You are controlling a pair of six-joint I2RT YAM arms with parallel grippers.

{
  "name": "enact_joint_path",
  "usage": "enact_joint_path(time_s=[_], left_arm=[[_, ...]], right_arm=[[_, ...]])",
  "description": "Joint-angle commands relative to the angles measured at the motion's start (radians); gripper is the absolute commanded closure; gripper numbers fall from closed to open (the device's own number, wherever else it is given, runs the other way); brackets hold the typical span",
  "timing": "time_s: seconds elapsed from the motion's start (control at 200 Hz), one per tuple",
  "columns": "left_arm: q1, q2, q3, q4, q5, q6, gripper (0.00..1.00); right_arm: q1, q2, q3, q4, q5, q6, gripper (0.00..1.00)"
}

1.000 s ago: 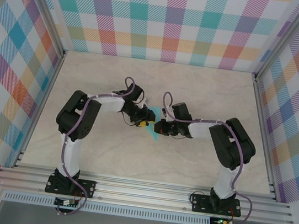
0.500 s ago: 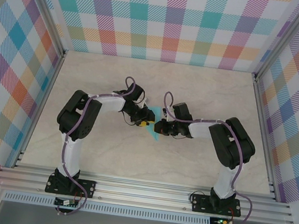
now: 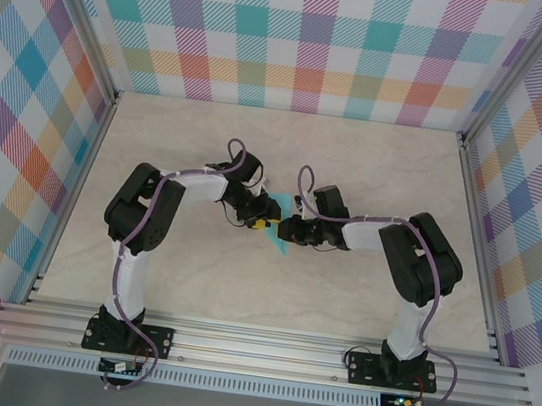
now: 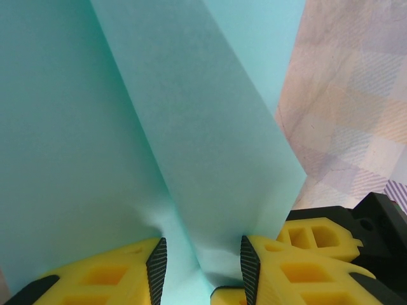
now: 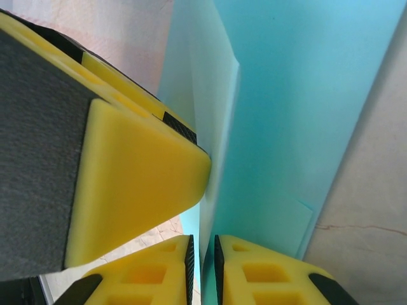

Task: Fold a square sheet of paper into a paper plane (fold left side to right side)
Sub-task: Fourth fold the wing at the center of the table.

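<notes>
Turquoise paper plane [image 3: 281, 247] mid-table, flanked on both sides.
left gripper [image 4: 202, 257] at its 9 o'clock, part-open, fingers apart at a raised fold; right gripper [image 5: 203, 254] at 3 o'clock, jaws a slit apart around an edge, grip unclear.

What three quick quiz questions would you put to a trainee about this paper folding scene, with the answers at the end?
1. True or false: the paper lies flat and unfolded on the table.
2. Where do the left gripper and right gripper meet? A. Mid-table, at the paper. B. The far left corner. C. Over the arms' bases.
3. What sits between the right gripper's fingers?
Key: 1. False: it shows overlapping folded layers. 2. A. 3. An edge of the paper.
</notes>
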Motion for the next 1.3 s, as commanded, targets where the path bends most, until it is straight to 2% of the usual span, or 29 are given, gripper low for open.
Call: enact_joint_path(time_s=[0.0, 0.325, 0.53, 0.775, 1.295], left_arm=[[-0.007, 0.044, 0.005, -0.043, -0.069, -0.002, 0.62], [-0.007, 0.046, 0.008, -0.052, -0.075, -0.001, 0.62], [-0.007, 0.041, 0.010, -0.054, -0.076, 0.000, 0.62], [-0.007, 0.042, 0.008, -0.048, -0.075, 0.001, 0.62], [-0.007, 0.040, 0.006, -0.045, -0.073, 0.000, 0.62]], right_arm=[[-0.006, -0.020, -0.021, 0.029, -0.014, -0.007, 0.83], [-0.024, -0.108, -0.065, 0.048, -0.006, -0.025, 0.74], [-0.100, -0.150, -0.085, 0.052, -0.026, 0.000, 0.73], [-0.132, -0.056, 0.011, 0.060, -0.105, 0.051, 0.68], [-0.120, 0.071, 0.104, 0.086, -0.181, 0.086, 0.69]])
